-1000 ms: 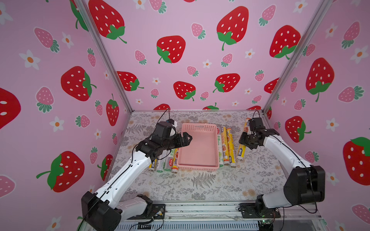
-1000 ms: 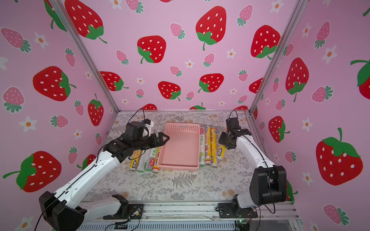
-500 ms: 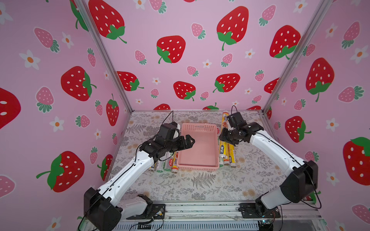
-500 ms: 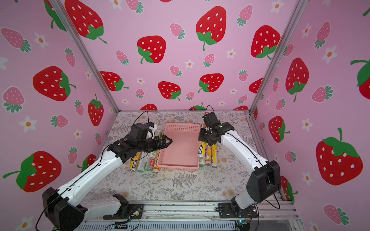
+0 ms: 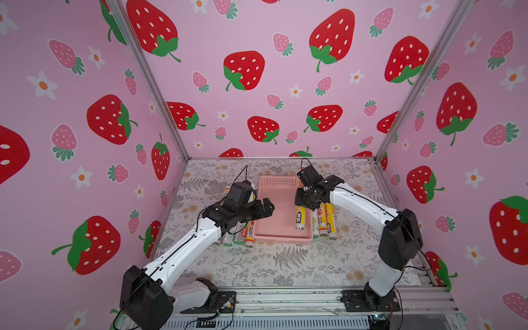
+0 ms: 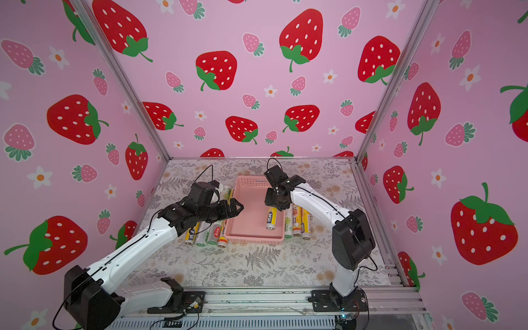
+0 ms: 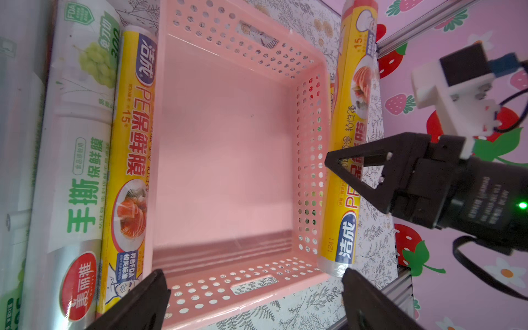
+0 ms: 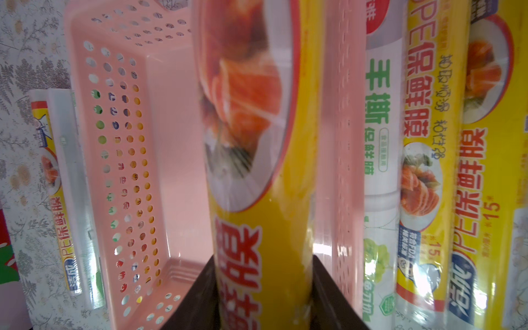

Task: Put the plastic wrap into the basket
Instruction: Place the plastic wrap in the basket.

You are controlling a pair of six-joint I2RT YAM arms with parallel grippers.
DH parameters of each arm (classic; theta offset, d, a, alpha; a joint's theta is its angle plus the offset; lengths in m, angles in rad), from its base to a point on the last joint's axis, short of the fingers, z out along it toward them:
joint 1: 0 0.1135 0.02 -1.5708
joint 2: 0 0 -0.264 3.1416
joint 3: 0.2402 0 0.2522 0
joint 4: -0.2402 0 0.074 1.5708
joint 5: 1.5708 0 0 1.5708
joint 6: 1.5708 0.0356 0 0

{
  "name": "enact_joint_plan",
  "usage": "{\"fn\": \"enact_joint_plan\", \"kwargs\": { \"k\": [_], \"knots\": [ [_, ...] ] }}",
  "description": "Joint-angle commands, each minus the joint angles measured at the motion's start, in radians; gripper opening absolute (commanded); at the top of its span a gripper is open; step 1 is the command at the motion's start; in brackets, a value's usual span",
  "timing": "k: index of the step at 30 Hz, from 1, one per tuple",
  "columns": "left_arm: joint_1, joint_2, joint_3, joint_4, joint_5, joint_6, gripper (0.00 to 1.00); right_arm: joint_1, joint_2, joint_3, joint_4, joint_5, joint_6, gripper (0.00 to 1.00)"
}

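Right wrist: yellow roll (image 8: 257, 185) over basket (image 8: 168, 148)

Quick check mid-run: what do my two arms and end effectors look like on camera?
Both arms, left arm and right arm, have white link shells, black joint housings and black bases, with thin black cables looping above the wrists. The left end effector and right end effector are black, with triangular open-frame fingers. The right wrist shows a green light and a white camera mount.

Bright even light, soft shadows; top views sharp, right wrist pic blurry.
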Motion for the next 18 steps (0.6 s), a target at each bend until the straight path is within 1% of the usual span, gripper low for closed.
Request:
{"fn": "enact_joint_plan", "kwargs": {
  "k": [1,5,14,18],
  "knots": [
    [-0.002,-0.020,-0.022,0.008,-0.030,0.009,1.00,0.018,0.028,0.008,0.011,0.054,0.032,0.17],
    [0.004,-0.017,-0.052,0.048,-0.030,-0.005,1.00,0.034,0.062,-0.010,0.032,0.057,0.049,0.17],
    [0.019,-0.007,-0.056,0.023,-0.029,0.005,1.00,0.056,0.157,0.005,0.027,0.100,0.047,0.16],
    [0.022,-0.010,-0.077,0.040,-0.030,-0.005,1.00,0.060,0.180,0.001,0.026,0.111,0.045,0.20]
  ]
}}
